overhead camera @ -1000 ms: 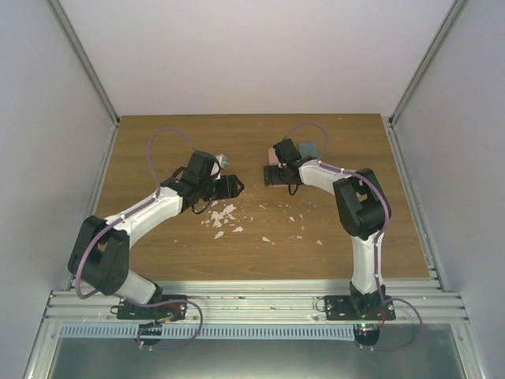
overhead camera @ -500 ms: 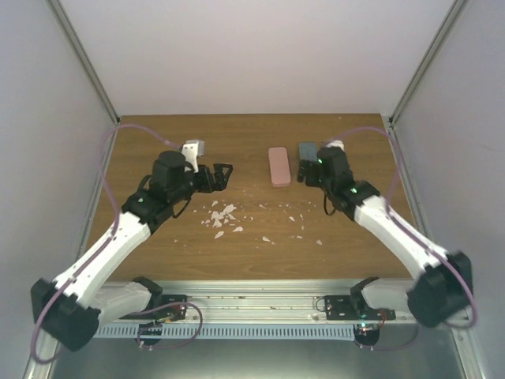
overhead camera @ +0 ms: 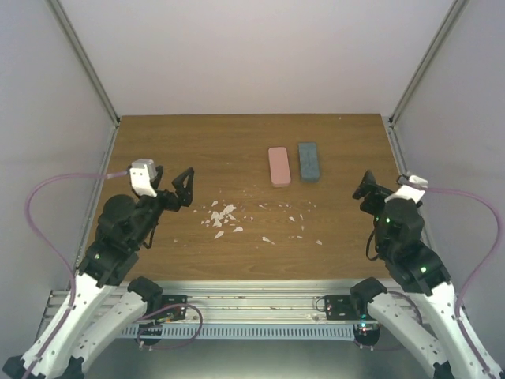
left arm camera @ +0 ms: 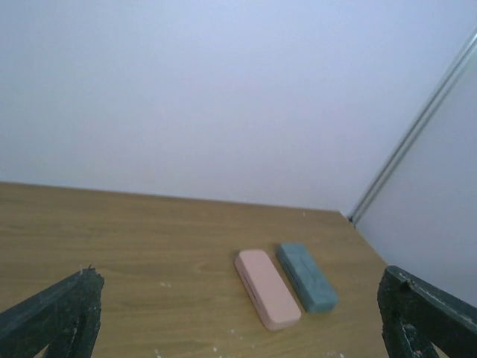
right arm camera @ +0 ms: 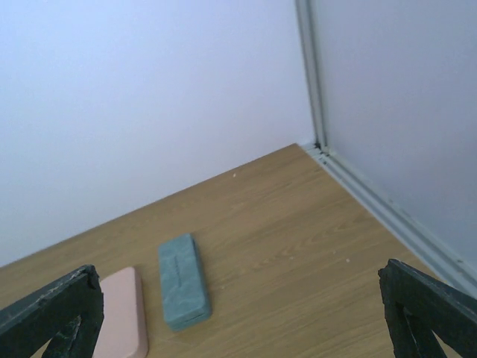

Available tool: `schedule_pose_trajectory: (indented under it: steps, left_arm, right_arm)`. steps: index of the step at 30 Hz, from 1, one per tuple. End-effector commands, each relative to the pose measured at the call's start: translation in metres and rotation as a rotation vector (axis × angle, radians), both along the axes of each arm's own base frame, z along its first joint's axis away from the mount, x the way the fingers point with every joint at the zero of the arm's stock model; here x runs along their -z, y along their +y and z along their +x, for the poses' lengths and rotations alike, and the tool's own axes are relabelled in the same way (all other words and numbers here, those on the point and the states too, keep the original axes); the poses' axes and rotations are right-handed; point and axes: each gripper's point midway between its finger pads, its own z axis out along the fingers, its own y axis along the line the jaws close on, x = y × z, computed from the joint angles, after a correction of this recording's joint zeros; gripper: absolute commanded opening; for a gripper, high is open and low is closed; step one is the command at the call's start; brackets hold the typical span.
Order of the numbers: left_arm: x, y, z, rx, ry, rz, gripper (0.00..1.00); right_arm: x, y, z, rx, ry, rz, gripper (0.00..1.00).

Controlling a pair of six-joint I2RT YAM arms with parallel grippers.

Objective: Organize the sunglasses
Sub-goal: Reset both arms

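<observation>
1. Looking for the sunglasses turns up neither pair in any view. My best guess is that they lie inside the two closed cases, but nothing shows it.
2. The pink case (overhead camera: pixel 278 166) and the blue-grey case (overhead camera: pixel 308 161) lie just beside each other on the far part of the table (overhead camera: pixel 197 142), right of centre. Their long axes are parallel and run away from the arm bases.
3. From the left gripper (overhead camera: pixel 180 186) the cases lie ahead and to the right, well apart from it. From the right gripper (overhead camera: pixel 367 189) they lie ahead and to the left.
4. The blue-grey case is on the right arm's side. The right arm looks nearer to both cases, though only slightly for the pink one.
5. The left gripper's jaws are spread wide, holding and touching nothing. It hangs over the table's left side, near some white flakes (overhead camera: pixel 221 215).
6. The right gripper's jaws are likewise wide apart and empty, near the right edge.
7. Any reach for a case would need the jaws to straddle its narrow width.
</observation>
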Motion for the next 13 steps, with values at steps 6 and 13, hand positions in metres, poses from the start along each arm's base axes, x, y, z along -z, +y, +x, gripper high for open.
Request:
schedule_pose_trajectory:
  steps: [6,13]
  left_arm:
    - [-0.031,0.04,-0.022,-0.152,-0.162,-0.028,0.99]
    - [-0.026,0.032,-0.02,-0.115,-0.154,-0.037,0.99]
  right_arm:
    - [-0.021,-0.044,-0.039,0.176,-0.092,0.031,1.0]
    - [-0.022,-0.045,-0.043,0.178,-0.119,0.08,1.0]
